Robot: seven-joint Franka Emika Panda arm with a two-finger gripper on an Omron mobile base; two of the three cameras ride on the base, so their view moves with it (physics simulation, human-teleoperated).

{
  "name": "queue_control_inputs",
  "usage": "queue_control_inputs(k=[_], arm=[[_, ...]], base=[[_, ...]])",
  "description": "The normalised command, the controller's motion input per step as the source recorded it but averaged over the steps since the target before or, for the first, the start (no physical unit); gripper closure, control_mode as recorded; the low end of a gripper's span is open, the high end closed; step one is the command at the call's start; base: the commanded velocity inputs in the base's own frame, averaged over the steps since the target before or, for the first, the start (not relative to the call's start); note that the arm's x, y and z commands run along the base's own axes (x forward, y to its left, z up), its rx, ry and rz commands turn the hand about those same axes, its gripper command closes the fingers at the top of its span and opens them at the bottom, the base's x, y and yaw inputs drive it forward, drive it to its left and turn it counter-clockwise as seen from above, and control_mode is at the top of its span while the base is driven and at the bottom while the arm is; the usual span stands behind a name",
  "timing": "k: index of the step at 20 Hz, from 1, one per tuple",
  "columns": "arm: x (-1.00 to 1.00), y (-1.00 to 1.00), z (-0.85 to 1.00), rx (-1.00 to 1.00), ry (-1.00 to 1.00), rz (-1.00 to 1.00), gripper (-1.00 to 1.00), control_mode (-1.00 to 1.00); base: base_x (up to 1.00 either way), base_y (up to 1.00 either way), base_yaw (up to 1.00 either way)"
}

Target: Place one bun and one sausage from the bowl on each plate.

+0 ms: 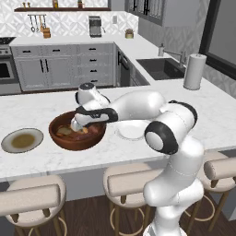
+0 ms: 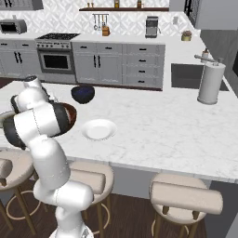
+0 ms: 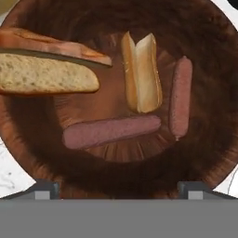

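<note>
Wooden bowl (image 1: 77, 133) on marble worktop (image 1: 37, 110), pincer (image 3: 119, 190) spread wide above it.
We list inside: two split crusty buns (image 3: 142, 72), two smooth pink sausages (image 3: 111, 131); both flat round plates (image 1: 22, 140) bare.

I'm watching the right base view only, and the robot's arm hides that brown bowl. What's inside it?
Observer: Two split buns and two sausages lie in the wooden bowl.
Operator: Is its pincer holding any of them?
Observer: No. The pincer hangs open above the bowl, holding nothing.
Operator: I see one white plate. Is there another?
Observer: Yes. A grey-rimmed plate with an olive-brown centre sits on the counter, on the far side of the bowl from the white one, with no food on it.
</note>
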Motion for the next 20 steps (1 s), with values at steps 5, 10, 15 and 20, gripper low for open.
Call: queue_control_inputs(k=[5,10,15,20], arm=[[0.86,0.42,-0.21,-0.18,0.25,0.04,-1.00,-1.00],[0.82,0.34,-0.50,-0.15,0.10,0.00,-1.00,-1.00],[0.34,0.02,-0.90,-0.01,-0.08,0.00,-1.00,-1.00],[-0.33,-0.87,-0.95,0.23,-0.21,-0.07,-1.00,-1.00]], base=[[0.00,0.00,0.00],[0.00,0.00,0.00],[0.00,0.00,0.00],[0.00,0.00,0.00]])
